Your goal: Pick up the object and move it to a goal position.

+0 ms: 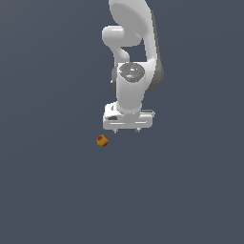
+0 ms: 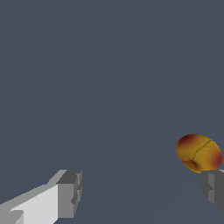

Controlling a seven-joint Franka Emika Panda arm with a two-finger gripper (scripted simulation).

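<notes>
The object (image 2: 199, 152), a small yellow-orange roundish lump with a dark red patch, is lying on the plain grey-blue floor (image 2: 109, 65) and nothing is holding it. In the wrist view it is sitting just beside one grey fingertip pad (image 2: 213, 186), at the edge of the gap and not in the middle of it. The other grey pad (image 2: 70, 194) is standing well apart from it, so the white robot gripper (image 2: 142, 190) is spread wide and is gripping nothing.

The risk, in my judgement, is coming from this offset. If the gripper is going straight down now, the near pad may be landing on top of the lump or pushing it sideways. Because the lump is round and very small against the fingers, it may be rolling away or slipping out when the fingers are closing. Centring the gap over it first seems safer.

The exterior view is giving what the wrist view is missing. There the object (image 1: 102, 141) is lying below the gripper (image 1: 127, 129) and toward the exterior view's left, and the white arm (image 1: 131, 43) is reaching down from above. No goal marker is showing in either view, so I cannot tell where the object must go.
</notes>
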